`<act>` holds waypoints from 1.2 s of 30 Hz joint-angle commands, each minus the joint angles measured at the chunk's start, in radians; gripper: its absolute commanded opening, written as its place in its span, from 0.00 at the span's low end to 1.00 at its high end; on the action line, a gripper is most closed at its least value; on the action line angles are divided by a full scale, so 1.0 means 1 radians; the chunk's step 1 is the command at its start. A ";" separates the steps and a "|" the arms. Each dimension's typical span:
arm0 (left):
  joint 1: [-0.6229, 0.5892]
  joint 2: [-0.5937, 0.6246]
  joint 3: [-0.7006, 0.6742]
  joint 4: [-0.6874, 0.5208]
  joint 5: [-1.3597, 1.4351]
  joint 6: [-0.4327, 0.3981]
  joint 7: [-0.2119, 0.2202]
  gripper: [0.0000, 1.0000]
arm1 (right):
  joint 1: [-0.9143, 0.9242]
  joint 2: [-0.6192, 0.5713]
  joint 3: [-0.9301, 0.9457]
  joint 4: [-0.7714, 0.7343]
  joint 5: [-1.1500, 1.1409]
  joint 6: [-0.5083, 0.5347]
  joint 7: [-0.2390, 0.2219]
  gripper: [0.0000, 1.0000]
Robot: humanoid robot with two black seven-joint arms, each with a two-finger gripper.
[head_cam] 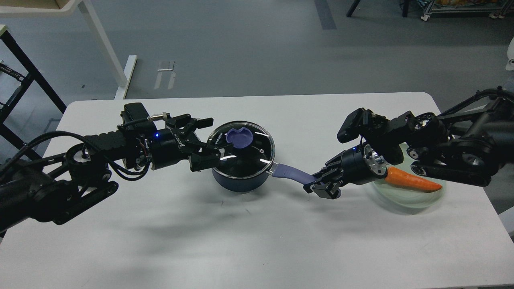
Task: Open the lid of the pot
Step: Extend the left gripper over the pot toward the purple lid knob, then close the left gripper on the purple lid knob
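A dark blue pot [240,182] stands mid-table with a glass lid [251,158] on it. The lid has a purple knob [239,137]. The pot's purple handle [286,172] points right. My right gripper [321,185] is shut on the end of that handle. My left gripper [209,140] is open at the lid's left edge, level with the lid. One finger is above-left of the rim and the other overlaps the rim's near-left side. It is to the left of the knob and holds nothing.
A clear plate [401,202] with an orange carrot [413,182] lies at the right, just under my right arm. The white table [257,241] runs wide in front of the pot. A white table leg and a dark frame stand at the far left.
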 commanded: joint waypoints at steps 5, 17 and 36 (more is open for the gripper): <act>-0.026 -0.057 0.032 0.068 0.005 0.012 0.000 0.99 | 0.000 0.007 0.000 0.000 0.000 0.000 0.000 0.31; -0.037 -0.109 0.065 0.137 0.005 0.043 0.000 0.97 | 0.004 0.004 0.000 0.003 0.002 0.000 0.000 0.31; -0.056 -0.161 0.088 0.178 0.004 0.052 0.000 0.91 | 0.004 0.001 0.000 0.003 0.002 0.000 0.000 0.32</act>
